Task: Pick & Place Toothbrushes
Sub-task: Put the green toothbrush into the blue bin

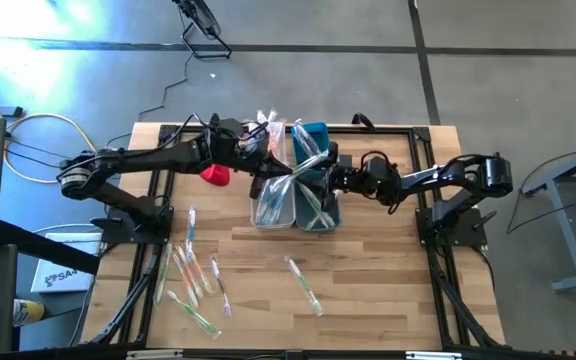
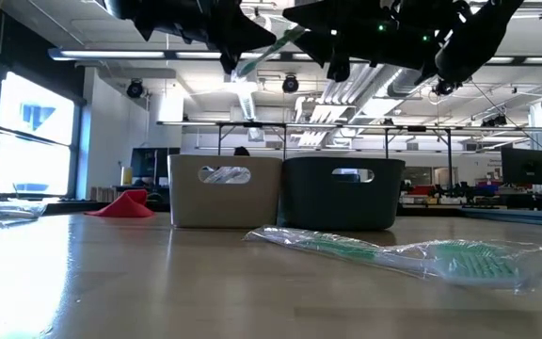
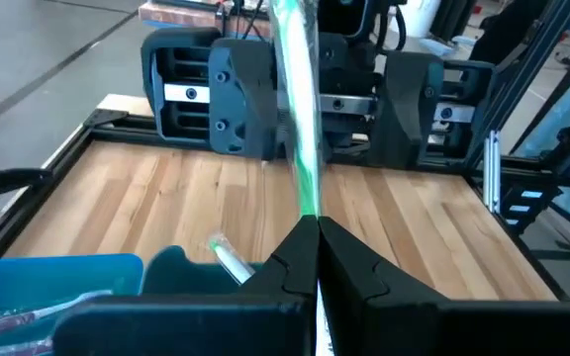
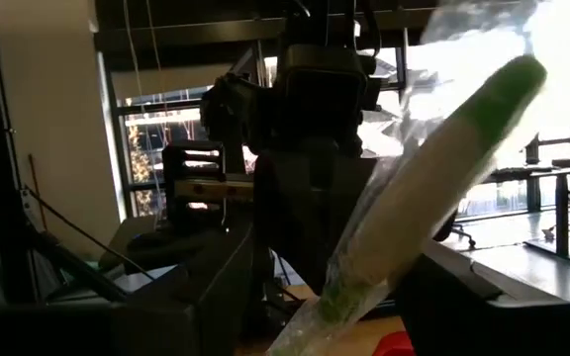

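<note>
My left gripper (image 3: pixel 317 229) has its fingers pinched fully together on a green-handled toothbrush (image 3: pixel 298 109) in its clear wrapper, and I hold it high over the two bins so the long end sticks out toward my right gripper (image 1: pixel 330 172); this looks like a hand-over or a regrasp in mid-air, since the wrapper is slippery and one end alone gives poor control. My right fingers stand wide, and in the right wrist view the same brush runs slantwise between them, but I cannot tell whether they touch it. Below, the white bin (image 1: pixel 271 203) and the teal bin (image 1: pixel 320 213) sit side by side at the middle of the bench (image 1: pixel 368 290), each already holding wrapped brushes. Loose toothbrushes (image 1: pixel 190 278) lie scattered on the bench nearer my left side, one more (image 1: pixel 304 284) apart, and a red cloth (image 1: pixel 215 174) beside the white bin
</note>
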### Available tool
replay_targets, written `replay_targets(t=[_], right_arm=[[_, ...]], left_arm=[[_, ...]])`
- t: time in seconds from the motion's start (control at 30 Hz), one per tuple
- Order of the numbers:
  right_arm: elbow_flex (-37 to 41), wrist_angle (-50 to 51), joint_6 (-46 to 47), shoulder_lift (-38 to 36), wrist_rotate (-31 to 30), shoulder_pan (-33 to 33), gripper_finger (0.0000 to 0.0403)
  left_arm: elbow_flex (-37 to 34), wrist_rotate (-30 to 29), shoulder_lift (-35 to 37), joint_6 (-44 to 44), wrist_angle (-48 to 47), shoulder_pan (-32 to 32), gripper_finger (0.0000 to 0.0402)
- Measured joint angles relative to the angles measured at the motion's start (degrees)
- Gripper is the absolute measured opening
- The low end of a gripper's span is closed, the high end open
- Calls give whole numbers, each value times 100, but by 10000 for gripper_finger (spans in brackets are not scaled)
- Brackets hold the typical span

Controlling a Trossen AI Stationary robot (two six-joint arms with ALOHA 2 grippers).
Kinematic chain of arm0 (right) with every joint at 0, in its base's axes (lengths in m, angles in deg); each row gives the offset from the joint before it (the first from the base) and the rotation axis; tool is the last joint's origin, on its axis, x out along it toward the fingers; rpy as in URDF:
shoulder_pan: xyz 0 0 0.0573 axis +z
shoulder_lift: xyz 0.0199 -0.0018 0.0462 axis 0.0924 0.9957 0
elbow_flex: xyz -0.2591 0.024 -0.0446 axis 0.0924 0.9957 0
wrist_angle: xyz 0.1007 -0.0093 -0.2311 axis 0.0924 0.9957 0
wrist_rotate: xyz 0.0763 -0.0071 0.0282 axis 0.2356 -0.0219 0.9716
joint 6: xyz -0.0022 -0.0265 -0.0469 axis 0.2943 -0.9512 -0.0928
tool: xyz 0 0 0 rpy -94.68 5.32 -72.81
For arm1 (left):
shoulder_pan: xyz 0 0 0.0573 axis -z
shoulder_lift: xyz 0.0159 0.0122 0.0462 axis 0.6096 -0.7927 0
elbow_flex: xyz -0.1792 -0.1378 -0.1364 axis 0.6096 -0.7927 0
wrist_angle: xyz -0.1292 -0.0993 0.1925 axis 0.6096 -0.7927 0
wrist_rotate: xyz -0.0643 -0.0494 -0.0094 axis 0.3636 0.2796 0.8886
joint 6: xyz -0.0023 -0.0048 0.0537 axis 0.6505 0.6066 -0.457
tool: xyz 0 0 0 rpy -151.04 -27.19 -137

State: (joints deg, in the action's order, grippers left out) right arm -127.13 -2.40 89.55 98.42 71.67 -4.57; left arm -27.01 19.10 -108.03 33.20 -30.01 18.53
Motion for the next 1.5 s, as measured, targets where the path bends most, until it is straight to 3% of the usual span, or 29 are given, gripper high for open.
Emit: replay_targets(t=[0.1, 0.4, 0.6, 1.1, 1.5], right_arm=[[0, 56, 17, 0, -11, -4, 195], [0, 261, 4, -2, -11, -2, 74], [0, 264, 1, -2, -56, -2, 23], [2, 270, 20, -7, -108, -4, 17], [4, 433, 46, -11, -70, 0, 17]], left_arm=[[2, 0, -81, 1, 73, 0, 0], [0, 2, -92, 3, 152, 0, 0], [0, 7, -90, 6, 141, 0, 0], [0, -114, -90, -18, 139, -9, 6], [0, -221, -40, -347, 121, -9, 118]])
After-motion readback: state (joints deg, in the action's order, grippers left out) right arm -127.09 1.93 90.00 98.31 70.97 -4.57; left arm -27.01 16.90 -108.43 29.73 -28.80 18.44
